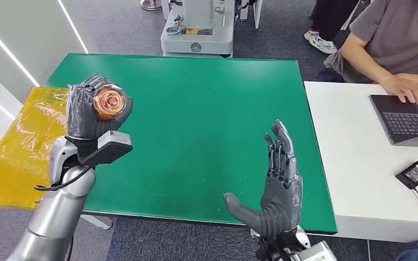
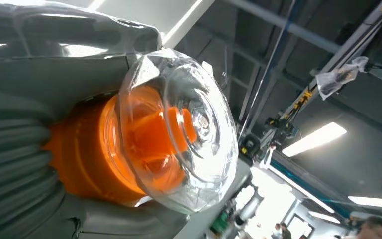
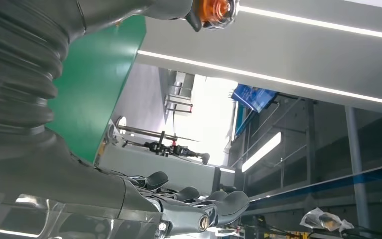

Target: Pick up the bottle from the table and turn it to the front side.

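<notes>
An orange bottle (image 1: 108, 103) with a clear rounded end is raised above the left part of the green table (image 1: 207, 109), its clear end turned toward my head camera. My left hand (image 1: 86, 113) grips it around the body. In the left wrist view the bottle (image 2: 149, 144) sits close up, orange inside clear plastic, with my grey fingers (image 2: 20, 164) wrapped round it. My right hand (image 1: 275, 185) stands upright over the table's near right part, fingers spread, holding nothing. The right wrist view shows its fingers (image 3: 199, 199), plus the bottle (image 3: 214, 10) in the distance.
A yellow sheet (image 1: 22, 141) lies on the left end of the green table. A white table (image 1: 359, 163) on the right carries a laptop (image 1: 408, 117) and a black charger (image 1: 416, 173); a seated person's hand (image 1: 405, 88) rests at the laptop. A grey machine base (image 1: 196, 32) stands beyond the far edge.
</notes>
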`<state>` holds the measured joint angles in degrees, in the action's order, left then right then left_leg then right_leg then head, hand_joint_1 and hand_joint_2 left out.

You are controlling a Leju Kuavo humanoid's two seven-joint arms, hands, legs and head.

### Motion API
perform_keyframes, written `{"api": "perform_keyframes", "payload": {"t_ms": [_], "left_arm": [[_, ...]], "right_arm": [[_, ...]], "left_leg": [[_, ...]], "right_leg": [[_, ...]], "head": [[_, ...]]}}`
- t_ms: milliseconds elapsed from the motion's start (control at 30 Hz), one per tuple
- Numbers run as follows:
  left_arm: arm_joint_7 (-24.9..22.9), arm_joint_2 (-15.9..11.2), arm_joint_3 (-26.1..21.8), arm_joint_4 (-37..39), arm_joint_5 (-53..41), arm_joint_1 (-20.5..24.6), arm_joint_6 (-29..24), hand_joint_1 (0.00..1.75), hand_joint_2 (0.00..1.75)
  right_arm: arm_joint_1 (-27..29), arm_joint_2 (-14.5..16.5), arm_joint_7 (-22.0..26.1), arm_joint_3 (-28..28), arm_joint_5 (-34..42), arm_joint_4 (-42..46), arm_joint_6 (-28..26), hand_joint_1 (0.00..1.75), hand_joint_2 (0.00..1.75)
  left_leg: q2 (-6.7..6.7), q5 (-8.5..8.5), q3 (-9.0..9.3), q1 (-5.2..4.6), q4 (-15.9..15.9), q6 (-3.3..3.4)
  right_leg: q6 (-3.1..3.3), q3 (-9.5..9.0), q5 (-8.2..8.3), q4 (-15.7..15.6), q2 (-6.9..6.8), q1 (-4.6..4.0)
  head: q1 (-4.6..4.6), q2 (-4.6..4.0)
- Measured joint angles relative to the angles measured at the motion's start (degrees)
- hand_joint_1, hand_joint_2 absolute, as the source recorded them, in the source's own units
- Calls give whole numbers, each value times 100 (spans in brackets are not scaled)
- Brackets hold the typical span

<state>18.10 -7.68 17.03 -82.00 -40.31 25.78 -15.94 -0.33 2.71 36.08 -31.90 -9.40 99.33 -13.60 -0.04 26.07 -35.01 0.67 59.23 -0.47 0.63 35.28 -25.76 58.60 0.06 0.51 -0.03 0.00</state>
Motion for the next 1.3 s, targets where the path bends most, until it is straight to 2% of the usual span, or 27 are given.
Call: {"api": "perform_keyframes", "payload": {"t_ms": [233, 433, 633, 1000, 1167, 1300], "left_arm": [[-179, -887, 74, 532, -939, 481, 391, 175, 175], [-234, -1334, 266, 1364, -1503, 847, 537, 175, 175], [207, -1421, 465, 2465, -1417, 1244, 806, 175, 175], [329, -1433, 673, 3362, -1400, 1560, 802, 175, 175], [778, -1395, 781, 4222, -1373, 1849, 605, 175, 175], [796, -1375, 931, 4883, -1641, 1977, 584, 175, 175]], "right_arm": [[173, 34, 11, 125, 5, 33, 285, 0, 175], [343, 101, 62, 239, -5, 31, 453, 0, 175], [494, 164, 106, 330, -12, 29, 525, 0, 175], [581, 201, 114, 399, -13, 29, 534, 0, 175], [658, 221, 114, 410, -11, 29, 464, 0, 175], [732, 239, 111, 418, -10, 31, 424, 0, 175]], "left_leg": [[11, 0, 3, 0, 0, -1], [13, 0, 3, 0, -1, -1], [14, 0, 2, -1, 0, -1], [14, 1, 2, 0, 0, -1], [16, 0, 3, 0, -1, -1], [18, 0, 3, 0, -1, -1]], "right_leg": [[2, 4, -1, 0, 15, 0], [3, 5, -1, 0, 16, 0], [4, 4, 1, 0, 16, 0], [4, 6, 0, -1, 16, 1], [5, 5, 1, 1, 17, 1], [5, 6, 1, 1, 19, 1]], "head": [[-1, 0], [1, 0], [2, 0], [1, 0], [1, 0], [1, 0]]}}
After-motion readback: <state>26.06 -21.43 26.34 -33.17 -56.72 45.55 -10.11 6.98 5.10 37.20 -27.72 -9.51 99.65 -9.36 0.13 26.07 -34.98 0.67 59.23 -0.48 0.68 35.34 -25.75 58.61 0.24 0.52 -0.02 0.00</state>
